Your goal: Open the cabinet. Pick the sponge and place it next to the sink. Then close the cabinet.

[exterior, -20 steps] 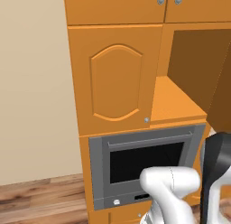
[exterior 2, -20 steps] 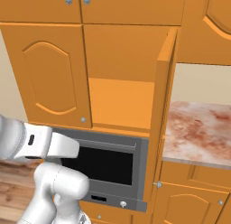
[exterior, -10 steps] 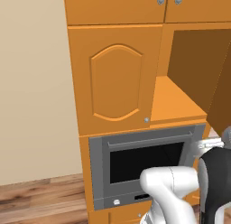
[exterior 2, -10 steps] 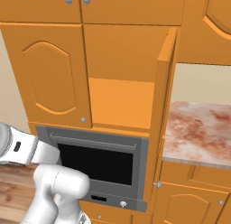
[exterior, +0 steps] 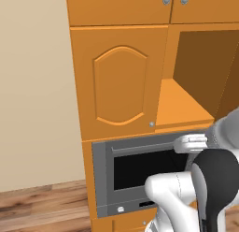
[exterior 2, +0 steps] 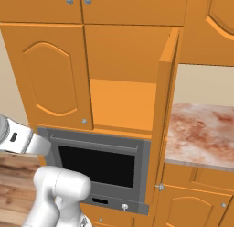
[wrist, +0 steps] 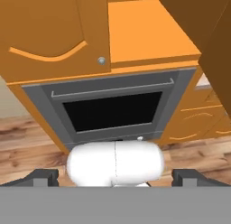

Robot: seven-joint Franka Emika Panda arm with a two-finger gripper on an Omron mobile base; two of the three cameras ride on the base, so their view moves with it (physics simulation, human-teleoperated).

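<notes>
Currently the cabinet [exterior 2: 91, 79] stands above the grey oven [exterior 2: 98, 164] with its right door [exterior 2: 164, 107] swung open and left door [exterior 2: 50, 79] shut; its orange shelf [exterior 2: 121, 105] is bare, and the sponge cannot be located. Likely light and soft, the sponge should be pinched across its short sides. In front of the oven, the gripper [wrist: 115, 179] has jaws spread wide, holding nothing.

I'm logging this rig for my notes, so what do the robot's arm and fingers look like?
The glossy white robot arm is built of rounded, tube-like segments with a dark charcoal joint cover. Its small dark grey fingers are blocky and squared. I can make out no cables, but there is a small dark mark on the arm.
</notes>
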